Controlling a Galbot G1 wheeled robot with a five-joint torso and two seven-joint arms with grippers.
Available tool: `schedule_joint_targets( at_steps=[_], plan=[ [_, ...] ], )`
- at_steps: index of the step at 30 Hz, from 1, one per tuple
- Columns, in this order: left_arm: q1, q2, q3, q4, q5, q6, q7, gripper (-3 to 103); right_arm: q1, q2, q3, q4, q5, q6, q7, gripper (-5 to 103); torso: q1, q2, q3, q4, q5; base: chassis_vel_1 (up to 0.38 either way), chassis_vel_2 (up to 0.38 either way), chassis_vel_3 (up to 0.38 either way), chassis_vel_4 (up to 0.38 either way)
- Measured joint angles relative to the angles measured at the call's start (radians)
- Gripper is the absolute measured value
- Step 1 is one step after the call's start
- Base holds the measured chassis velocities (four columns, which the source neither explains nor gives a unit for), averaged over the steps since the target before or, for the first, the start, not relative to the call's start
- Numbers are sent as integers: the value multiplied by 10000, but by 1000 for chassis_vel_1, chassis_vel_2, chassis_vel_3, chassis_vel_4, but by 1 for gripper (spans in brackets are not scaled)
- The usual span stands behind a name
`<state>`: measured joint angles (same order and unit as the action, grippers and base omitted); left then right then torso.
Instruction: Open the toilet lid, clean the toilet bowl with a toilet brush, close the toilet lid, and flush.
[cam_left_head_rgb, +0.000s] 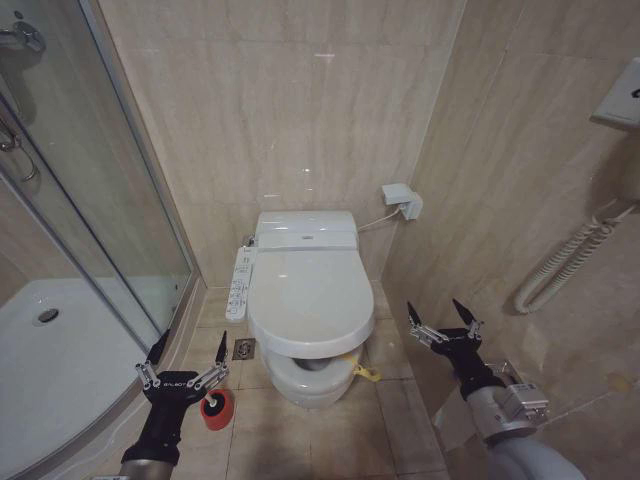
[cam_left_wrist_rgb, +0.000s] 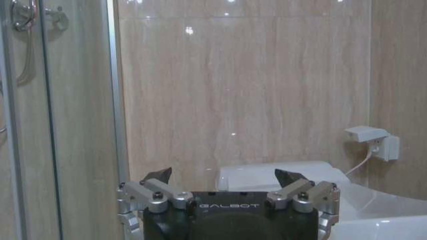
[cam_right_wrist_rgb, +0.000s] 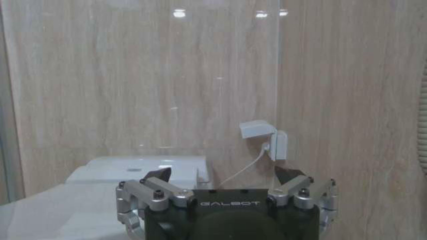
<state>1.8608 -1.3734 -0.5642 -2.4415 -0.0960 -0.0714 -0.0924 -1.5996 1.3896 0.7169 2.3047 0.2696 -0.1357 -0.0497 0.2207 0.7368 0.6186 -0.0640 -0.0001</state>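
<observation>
Both grippers are hanging low at the near edge of the floor, and both are empty. Over on the left, the left gripper (cam_left_head_rgb: 189, 351) is hovering with its jaws spread wide, sitting just above a small red cup holder (cam_left_head_rgb: 217, 408) that is standing on the floor tiles near the curved rim of the shower tray (cam_left_head_rgb: 60, 360). The toilet brush is sitting in that cup. Across on the right, the right gripper (cam_left_head_rgb: 440, 316) is poised beside the tiled side wall, jaws likewise parted and gripping nothing.

Between the two arms, the toilet lid (cam_left_head_rgb: 310, 295) is lying flat and closed, covering the seat, with a yellow strap (cam_left_head_rgb: 362, 371) showing below its front rim on the right. Under the lid's front edge, the white toilet bowl (cam_left_head_rgb: 305, 385) is peeking out, standing on the floor against the back wall. A control panel (cam_left_head_rgb: 239, 283) is running along the toilet's left side, and a white wall socket (cam_left_head_rgb: 403, 200) with a cord is sitting on the right side wall near the corner.
</observation>
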Motion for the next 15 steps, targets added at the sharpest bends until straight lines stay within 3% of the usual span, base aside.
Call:
schedule_joint_targets(
  at_steps=[15],
  plan=[
    [0, 0, 0, 0, 0, 0, 0, 100, -164, 123, -120, 472, 118, -102, -3, 100, -2, 0, 0, 0, 0, 0, 0, 0, 0]
  ],
)
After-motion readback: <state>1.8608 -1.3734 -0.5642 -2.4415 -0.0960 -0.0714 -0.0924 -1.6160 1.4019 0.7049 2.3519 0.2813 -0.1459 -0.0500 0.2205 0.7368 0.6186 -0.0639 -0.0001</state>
